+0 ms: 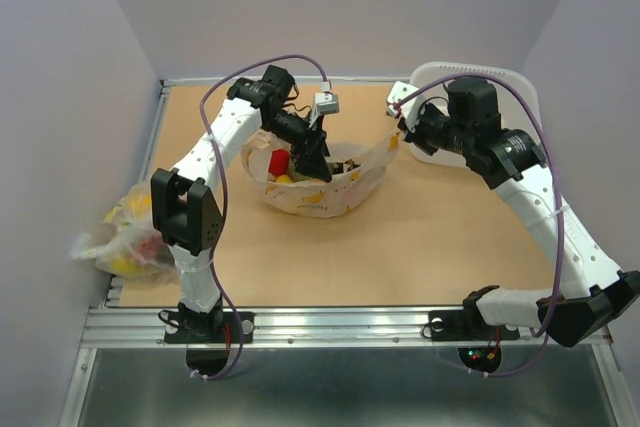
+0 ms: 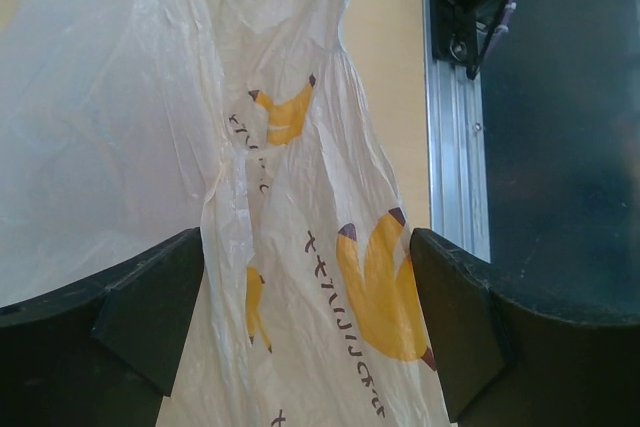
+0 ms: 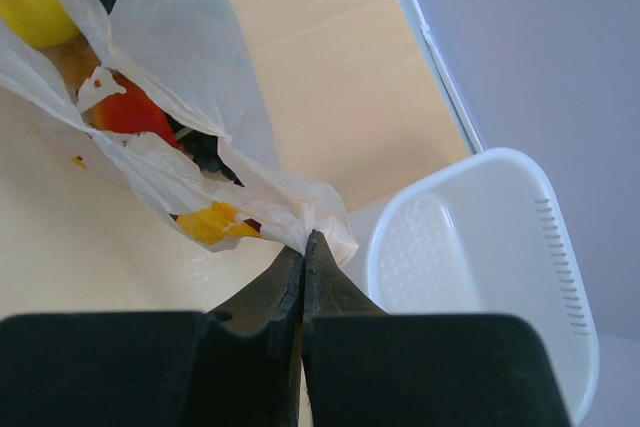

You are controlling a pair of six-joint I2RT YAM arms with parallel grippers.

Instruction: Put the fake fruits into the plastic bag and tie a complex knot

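Note:
The plastic bag (image 1: 330,192) lies open mid-table, cream-white with banana prints. Inside it show a red fake fruit (image 1: 278,161) and a yellow one (image 1: 285,178). My left gripper (image 1: 318,159) hangs over the bag's mouth, pointing more sideways than down. Its jaws stand open, and a loose fold of the bag (image 2: 300,147) hangs between the fingers of this gripper (image 2: 310,322). My right gripper (image 1: 400,135) is shut on the bag's right handle and holds it up. In the right wrist view that gripper (image 3: 308,237) pinches the bunched handle (image 3: 325,212), with the red fruit (image 3: 130,112) and yellow fruit (image 3: 30,2) beyond. No knot is tied yet.
A white rigid tub (image 1: 480,77) stands at the back right, just behind the right gripper, and fills the right of the wrist view (image 3: 480,257). A second filled bag (image 1: 125,237) sits at the table's left edge by the left arm. Walls close in on three sides.

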